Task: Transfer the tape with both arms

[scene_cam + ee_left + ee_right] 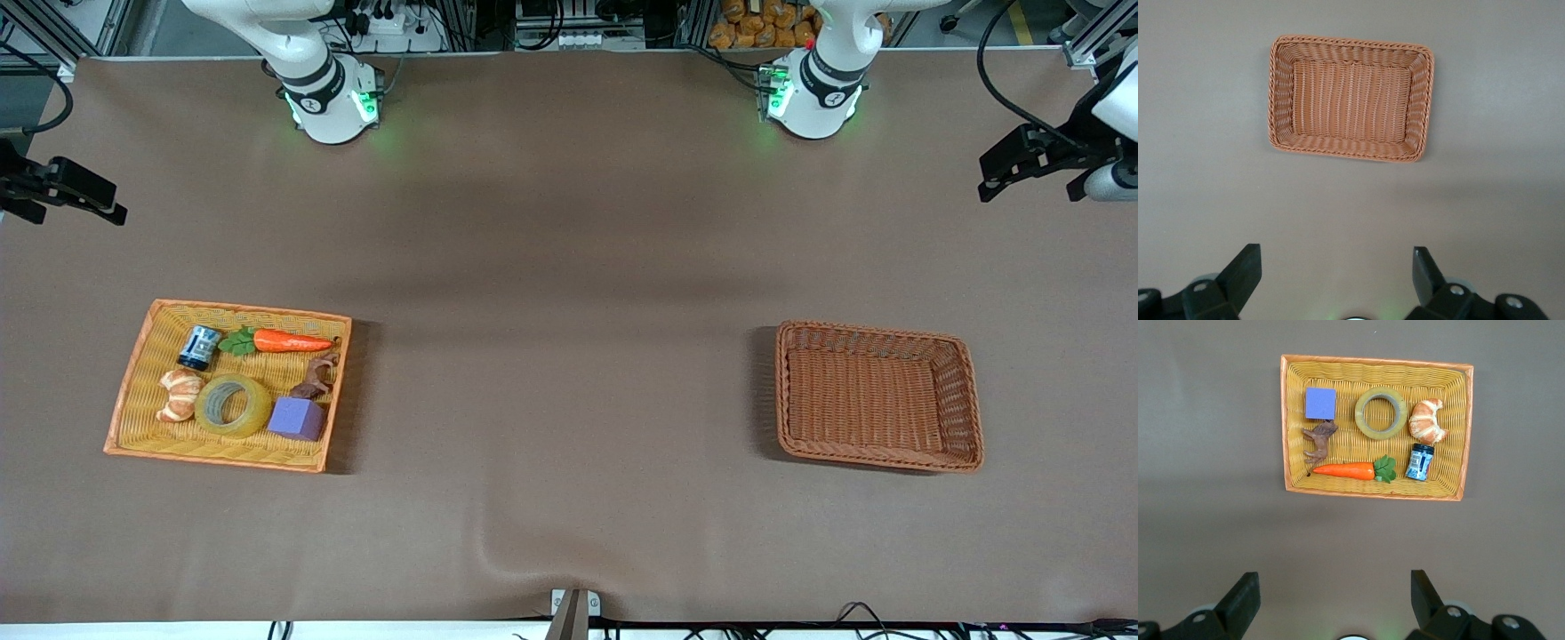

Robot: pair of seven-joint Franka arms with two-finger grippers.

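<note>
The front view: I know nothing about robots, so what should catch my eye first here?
Probably the yellow tray toward the right arm's end of the table, crowded with a tape roll, a purple cube, a croissant, a carrot, a small jar and a brown figurine. Toward the left arm's end sits a brown wicker basket with nothing in it. Both arms wait high up, fingers open.

Both arms cut off by top and side edges in front view; only bases, lower links and grippers show. Left gripper [1337,273] and right gripper [1335,592] cropped at bottom edge of wrist views. Small jar [199,347] label unreadable.
</note>
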